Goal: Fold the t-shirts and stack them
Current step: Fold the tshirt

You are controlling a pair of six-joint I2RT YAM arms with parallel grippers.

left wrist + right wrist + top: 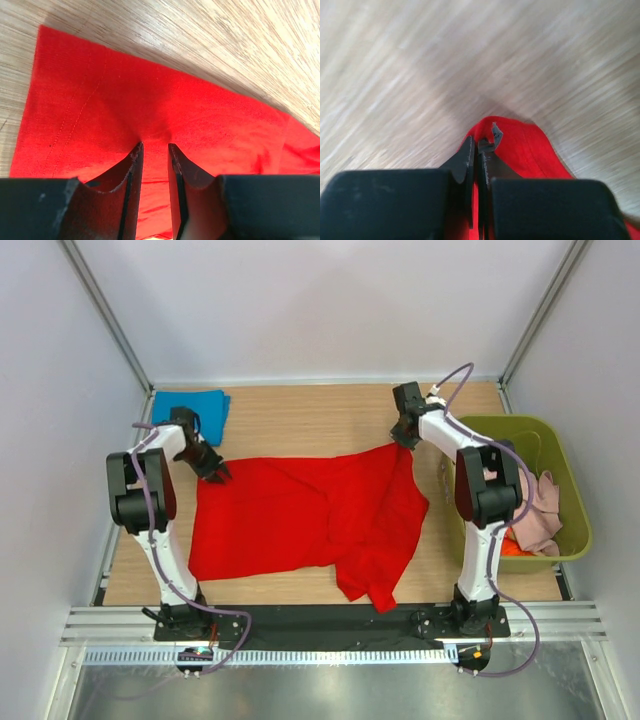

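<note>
A bright red t-shirt (300,515) lies spread across the middle of the wooden table, with a sleeve trailing toward the front edge. My left gripper (215,472) is down on its far-left corner. In the left wrist view the jaws (154,146) stand narrowly apart with red cloth (150,95) lying flat beneath the tips. My right gripper (403,440) is shut on the far-right corner, shown as a red fold (530,150) at the closed tips (479,145). A folded blue t-shirt (190,412) lies at the far left.
An olive-green bin (575,500) stands at the right edge, holding a pale pink t-shirt (545,510) and an orange one (515,547). White walls enclose the table on three sides. Both arm bases sit on the near rail.
</note>
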